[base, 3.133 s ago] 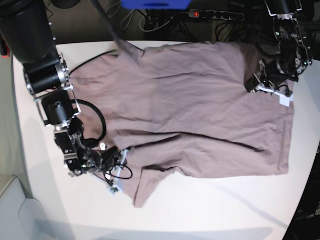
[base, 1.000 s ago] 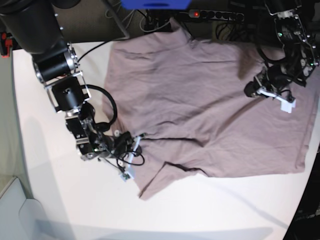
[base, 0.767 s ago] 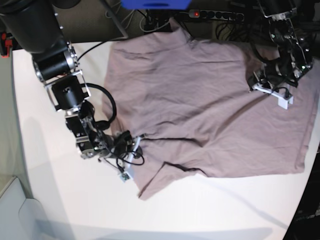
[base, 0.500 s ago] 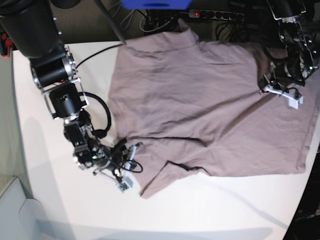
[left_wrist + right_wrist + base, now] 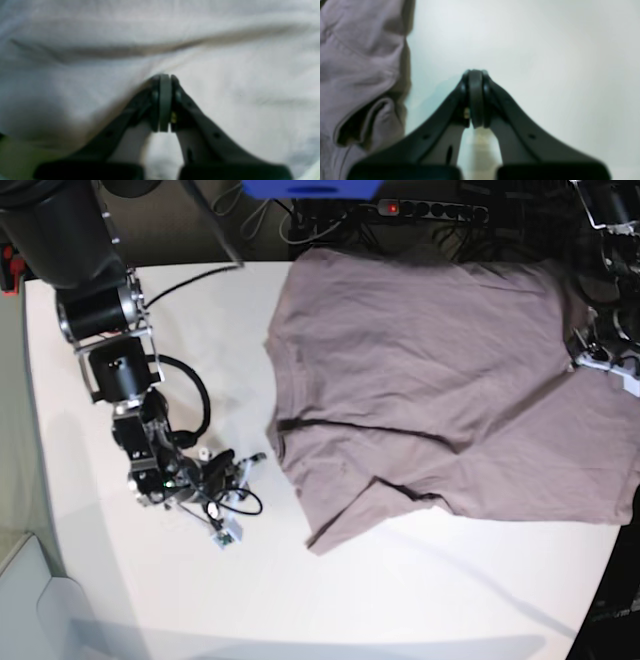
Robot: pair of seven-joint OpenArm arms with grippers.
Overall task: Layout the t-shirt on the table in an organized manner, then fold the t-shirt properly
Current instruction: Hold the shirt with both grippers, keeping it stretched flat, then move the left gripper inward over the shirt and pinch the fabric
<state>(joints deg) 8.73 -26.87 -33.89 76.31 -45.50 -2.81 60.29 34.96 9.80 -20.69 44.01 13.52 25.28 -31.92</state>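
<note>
One t-shirt (image 5: 440,390) lies spread but rumpled on the table (image 5: 120,580), and at its far side the left gripper (image 5: 165,82) pinches a raised ridge of the cloth, jaws pressed together. A folded sleeve edge reaches out toward the right gripper (image 5: 475,75), which sits just beside it over bare tabletop, jaws pressed together on nothing. Wide open white surface spreads ahead of that gripper and along the shirt's lower hem.

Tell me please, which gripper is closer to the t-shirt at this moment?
Left. The left gripper is closed and surrounded by the t-shirt cloth, at its right edge in the base view. The right gripper is closed over the bare table, beside the shirt.
</note>
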